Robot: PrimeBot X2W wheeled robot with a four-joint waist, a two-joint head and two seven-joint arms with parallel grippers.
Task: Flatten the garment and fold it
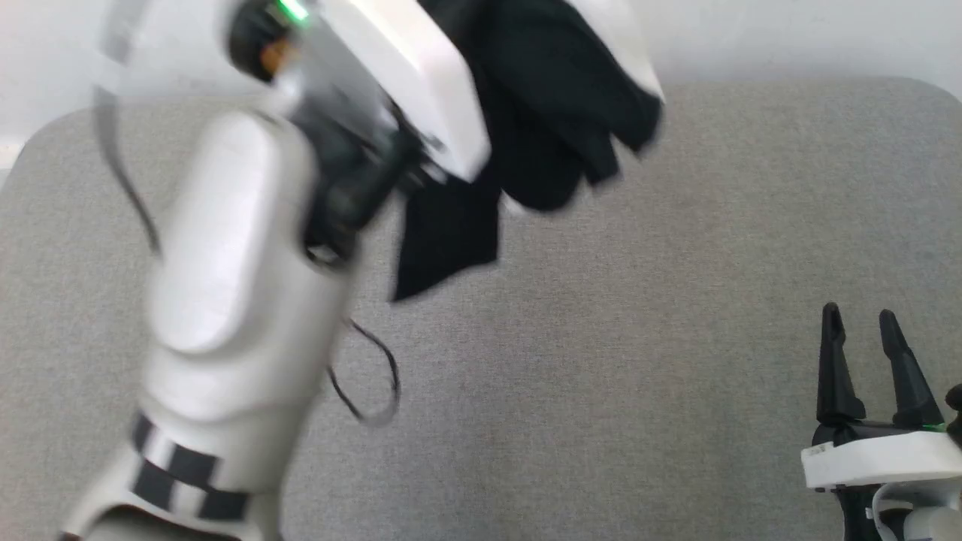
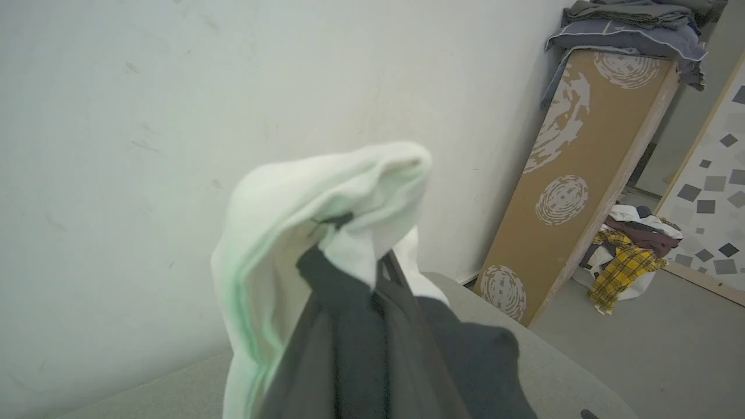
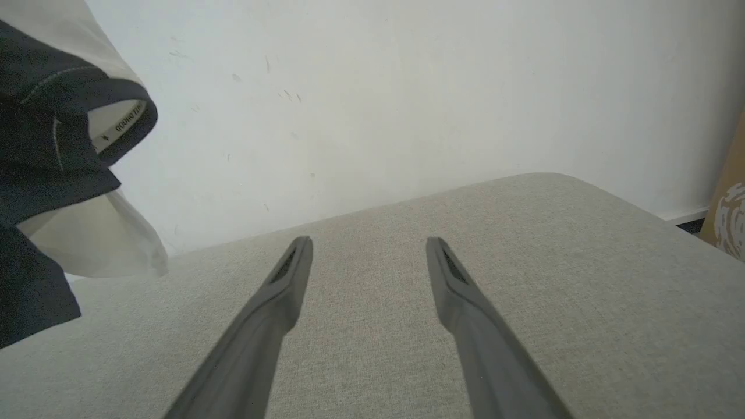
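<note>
**Listener:** What is my left arm holding?

**Operator:** My left claw (image 2: 352,262) is closed on a small white T-shirt with black sleeves and a black collar (image 2: 326,192). In the left wrist view the white cloth is bunched over the two dark fingers and drapes down both sides, with black cloth lower down. In the head view the claw's white housing is raised near the top and is blurred. The T-shirt (image 1: 541,113) hangs from it above the far part of the grey fabric-covered worktop (image 1: 639,338). I cannot tell whether its lowest edge touches the surface. My pale left forearm (image 1: 233,300) rises from the lower left, and a thin dark cable (image 1: 376,383) loops beside it.

**Listener:** And the right arm?

**Operator:** My right claw (image 3: 368,244) is empty, with its two long dark fingers spread well apart. It sits low over the near right of the worktop, well away from the T-shirt. In the right wrist view the T-shirt (image 3: 46,134) hangs at the left edge, and its white neck band (image 3: 122,125) with dark lettering shows inside the black collar.

**Listener:** What lies beyond?

**Operator:** A plain white wall (image 2: 174,116) stands behind the worktop. To its right a tall brown cardboard box with round white prints (image 2: 570,174) stands by the wall, with folded grey-blue cloths (image 2: 628,29) on top. A heap of clothes, one of them yellow plaid (image 2: 625,262), lies on the grey floor (image 2: 640,349) beside it.
</note>
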